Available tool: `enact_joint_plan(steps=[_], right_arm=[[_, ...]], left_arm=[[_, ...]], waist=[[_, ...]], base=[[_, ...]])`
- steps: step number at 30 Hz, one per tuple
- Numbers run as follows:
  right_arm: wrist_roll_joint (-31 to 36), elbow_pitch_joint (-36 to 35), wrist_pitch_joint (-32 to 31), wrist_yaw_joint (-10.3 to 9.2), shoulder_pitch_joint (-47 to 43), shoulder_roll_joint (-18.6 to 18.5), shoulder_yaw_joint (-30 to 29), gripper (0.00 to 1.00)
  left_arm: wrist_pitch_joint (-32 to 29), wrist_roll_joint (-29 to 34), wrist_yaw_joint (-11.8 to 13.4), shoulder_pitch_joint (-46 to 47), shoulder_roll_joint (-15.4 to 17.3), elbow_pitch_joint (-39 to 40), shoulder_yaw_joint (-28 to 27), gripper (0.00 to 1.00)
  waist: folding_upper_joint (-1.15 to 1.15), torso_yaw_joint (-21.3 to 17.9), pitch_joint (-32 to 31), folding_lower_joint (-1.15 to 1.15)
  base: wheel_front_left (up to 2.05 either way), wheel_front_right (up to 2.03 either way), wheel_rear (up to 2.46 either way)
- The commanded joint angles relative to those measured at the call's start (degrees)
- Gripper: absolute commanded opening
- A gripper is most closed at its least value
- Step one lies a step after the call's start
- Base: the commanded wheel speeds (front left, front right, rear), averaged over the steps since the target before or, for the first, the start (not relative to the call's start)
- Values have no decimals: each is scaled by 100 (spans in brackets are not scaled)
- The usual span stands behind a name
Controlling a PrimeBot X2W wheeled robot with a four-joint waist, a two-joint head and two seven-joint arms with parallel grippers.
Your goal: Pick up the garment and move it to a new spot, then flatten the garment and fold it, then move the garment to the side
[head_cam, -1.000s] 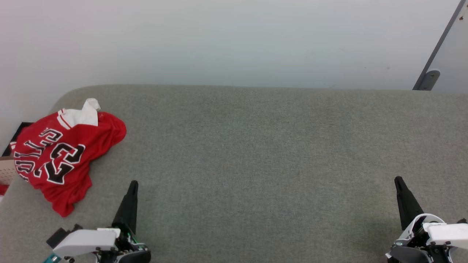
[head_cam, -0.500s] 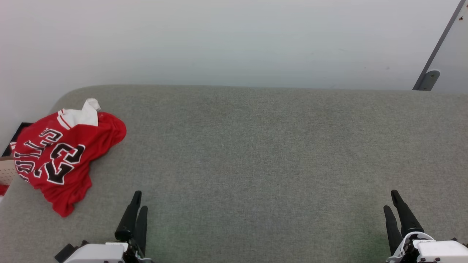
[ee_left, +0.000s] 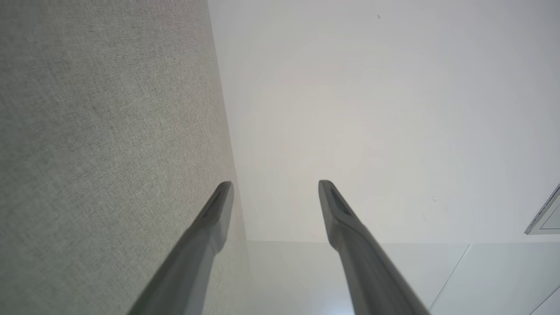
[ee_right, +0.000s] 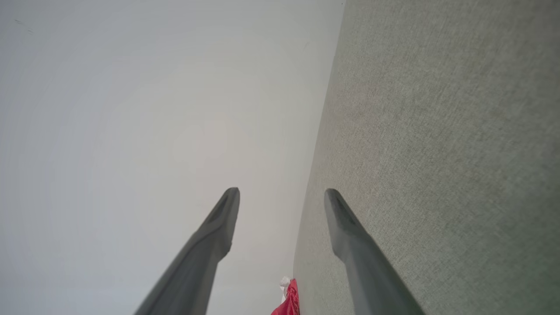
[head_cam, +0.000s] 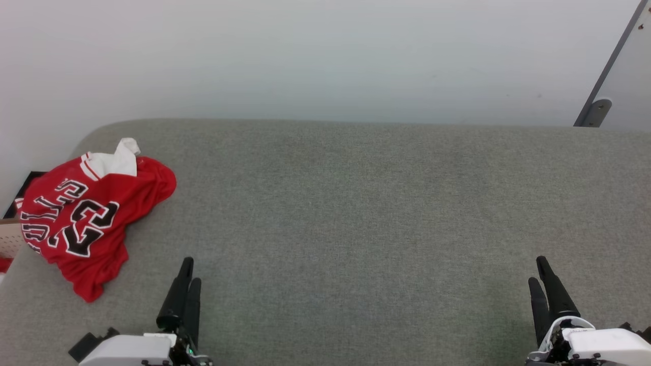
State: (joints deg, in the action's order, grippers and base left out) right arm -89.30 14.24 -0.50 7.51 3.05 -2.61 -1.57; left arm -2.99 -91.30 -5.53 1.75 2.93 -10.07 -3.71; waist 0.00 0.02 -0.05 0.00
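The garment (head_cam: 86, 216), a red jersey with black "23" lettering and a white sleeve, lies crumpled at the far left of the grey padded table (head_cam: 346, 203), partly over its left edge. A sliver of the garment (ee_right: 288, 302) shows at the bottom of the right wrist view. My left gripper (head_cam: 190, 268) stands open near the front edge, to the right of the jersey and apart from it, empty. In the left wrist view the left gripper (ee_left: 275, 186) has its fingers spread. My right gripper (head_cam: 536, 269) is open and empty at the front right, and the right gripper (ee_right: 282, 194) shows spread fingers too.
A pale wall (head_cam: 325, 56) rises behind the table. A grey slanted frame piece (head_cam: 605, 76) stands at the back right. A pegboard-like object (head_cam: 7, 236) sits beyond the table's left edge by the jersey.
Both grippers have gone from shut to open. Both sank slightly and shifted a little. The garment has not moved.
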Motion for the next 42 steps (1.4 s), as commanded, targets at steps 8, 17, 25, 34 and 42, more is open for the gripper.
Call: enact_joint_plan(steps=[8, 17, 25, 34, 42], right_arm=[[393, -128, 202, 0, 224, -65, 133, 100], [1164, -48, 390, 0, 312, -133, 193, 100], [2318, 57, 544, -1, 428, -163, 174, 100], [3848, 141, 706, -1, 525, -149, 90, 100], [4955, 235, 837, -2, 592, -134, 1, 100]], left_arm=[[172, 333, 71, -9, 190, 277, 104, 100], [479, 995, 211, -65, 474, 404, 223, 100], [732, 1863, 424, -107, 757, 450, 361, 100], [944, 2934, 615, -143, 970, 466, 492, 100], [1077, 3917, 697, -200, 1104, 498, 527, 100]], waist=[[0, -5, -17, 0], [0, -15, -43, 0], [0, -41, -55, 0], [0, -72, -67, 0], [0, -100, -81, 0]], base=[[0, 0, 0], [0, 0, 0], [0, 0, 0], [0, 0, 0], [0, 0, 0]])
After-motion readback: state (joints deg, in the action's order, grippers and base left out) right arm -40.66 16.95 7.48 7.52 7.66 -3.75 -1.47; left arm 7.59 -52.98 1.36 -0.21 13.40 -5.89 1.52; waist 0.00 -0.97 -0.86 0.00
